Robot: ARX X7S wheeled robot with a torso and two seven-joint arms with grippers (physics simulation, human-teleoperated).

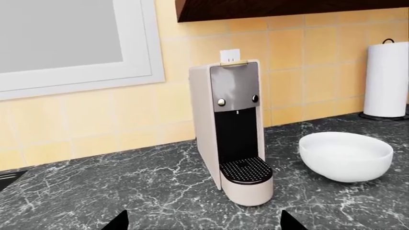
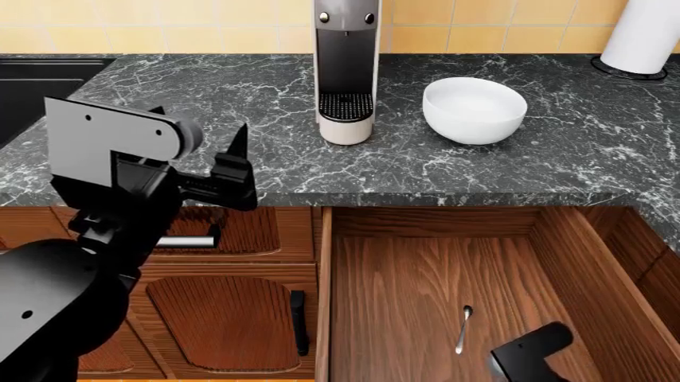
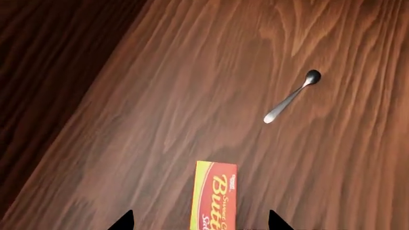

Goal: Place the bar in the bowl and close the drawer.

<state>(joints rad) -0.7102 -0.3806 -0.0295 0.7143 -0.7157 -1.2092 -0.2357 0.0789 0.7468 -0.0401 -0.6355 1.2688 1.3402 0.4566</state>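
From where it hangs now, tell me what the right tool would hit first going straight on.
Most likely the bar: it lies on the drawer floor between the right tool's open tips. The spoon lies off to the side. Depth is hard to judge.

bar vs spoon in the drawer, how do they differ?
The bar is flat, rectangular, red and yellow with white lettering; the spoon is thin, plain silver. In the right wrist view the bar sits between the right gripper's fingertips, while the spoon lies clear of them. Both rest on the drawer floor.
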